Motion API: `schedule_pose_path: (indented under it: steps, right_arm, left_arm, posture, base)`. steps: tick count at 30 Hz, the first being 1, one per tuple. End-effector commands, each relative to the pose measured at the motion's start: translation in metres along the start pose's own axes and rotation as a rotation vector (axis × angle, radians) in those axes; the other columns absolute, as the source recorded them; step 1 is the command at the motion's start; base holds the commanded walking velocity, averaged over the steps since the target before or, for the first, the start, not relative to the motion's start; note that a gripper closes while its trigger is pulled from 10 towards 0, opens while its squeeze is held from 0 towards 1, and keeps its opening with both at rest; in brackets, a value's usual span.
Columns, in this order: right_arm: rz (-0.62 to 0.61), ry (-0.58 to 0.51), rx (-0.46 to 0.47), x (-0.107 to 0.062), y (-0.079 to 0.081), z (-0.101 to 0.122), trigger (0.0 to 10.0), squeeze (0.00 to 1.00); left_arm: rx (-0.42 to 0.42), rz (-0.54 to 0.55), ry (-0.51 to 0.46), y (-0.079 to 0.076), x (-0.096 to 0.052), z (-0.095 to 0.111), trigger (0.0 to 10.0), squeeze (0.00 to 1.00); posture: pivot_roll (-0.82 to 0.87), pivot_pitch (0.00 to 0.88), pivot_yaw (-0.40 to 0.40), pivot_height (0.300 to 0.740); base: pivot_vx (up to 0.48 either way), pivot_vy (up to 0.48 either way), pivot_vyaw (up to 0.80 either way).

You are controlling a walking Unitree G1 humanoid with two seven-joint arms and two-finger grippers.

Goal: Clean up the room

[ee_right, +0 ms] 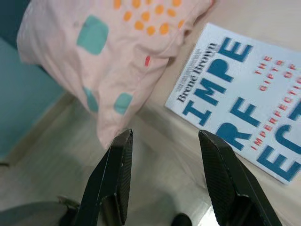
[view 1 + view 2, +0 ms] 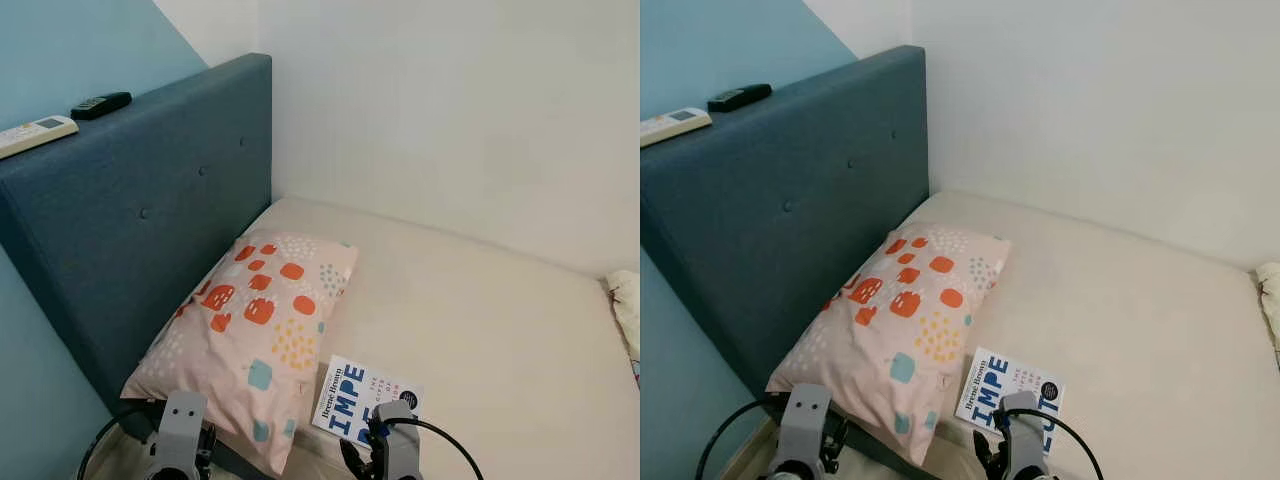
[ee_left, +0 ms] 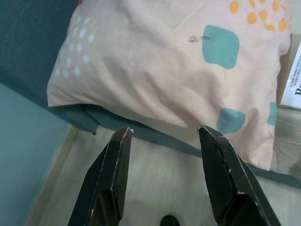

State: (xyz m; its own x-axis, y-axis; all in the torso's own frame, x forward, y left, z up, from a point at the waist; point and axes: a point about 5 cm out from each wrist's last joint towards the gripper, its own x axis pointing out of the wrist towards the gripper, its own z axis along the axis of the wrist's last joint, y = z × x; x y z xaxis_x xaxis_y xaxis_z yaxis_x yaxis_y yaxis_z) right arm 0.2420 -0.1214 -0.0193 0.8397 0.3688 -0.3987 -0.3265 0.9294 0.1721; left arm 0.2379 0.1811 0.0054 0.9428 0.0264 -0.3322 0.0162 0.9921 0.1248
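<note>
While both the left gripper (image 3: 162, 134) and right gripper (image 1: 164, 136) hang spread and empty, the book (image 2: 360, 398) lies flat near the mattress (image 2: 480, 320) edge beside the pillow (image 2: 255, 335) (thin, light, slick-covered), likely best pinched along its edge nearest the mattress edge.

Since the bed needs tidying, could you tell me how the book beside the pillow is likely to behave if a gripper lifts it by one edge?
The book looks thin with a soft cover, so it would probably bend and droop. Its cover looks smooth, so it may slip. Lying flat on the mattress, its edges may be hard to get under.
</note>
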Motion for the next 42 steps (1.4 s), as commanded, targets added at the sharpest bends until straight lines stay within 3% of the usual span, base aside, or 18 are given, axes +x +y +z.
schedule_pose_path:
  steps: [1, 16, 28, 42]
  right_arm:
    - [-0.014, 0.032, 0.027, -0.0046, -0.0033, -0.0085, 10.0, 0.00]
    - [-0.017, 0.048, 0.039, -0.0055, -0.0035, -0.0107, 10.0, 0.00]
    - [-0.013, 0.049, 0.022, -0.0056, -0.0037, -0.0102, 10.0, 0.00]
    - [-0.020, 0.052, 0.034, -0.0064, -0.0044, -0.0113, 10.0, 0.00]
  left_arm:
    - [-0.003, -0.017, 0.019, -0.0041, -0.0010, -0.0035, 10.0, 0.00]
    - [-0.001, -0.016, 0.016, -0.0034, 0.0001, -0.0028, 10.0, 0.00]
    - [-0.003, -0.016, -0.004, -0.0029, -0.0013, -0.0006, 10.0, 0.00]
    - [0.000, -0.033, -0.011, -0.0045, -0.0020, 0.0008, 10.0, 0.00]
  posture:
    - [0.04, 0.111, -0.086, 0.740]
    - [0.04, 0.112, -0.090, 0.740]
    - [0.04, 0.114, -0.091, 0.740]
    - [0.04, 0.118, -0.088, 0.740]
  base:
    - [0.000, 0.000, -0.80]
    - [0.000, 0.000, -0.76]
    - [0.000, 0.000, 0.00]
    - [0.000, -0.361, 0.00]
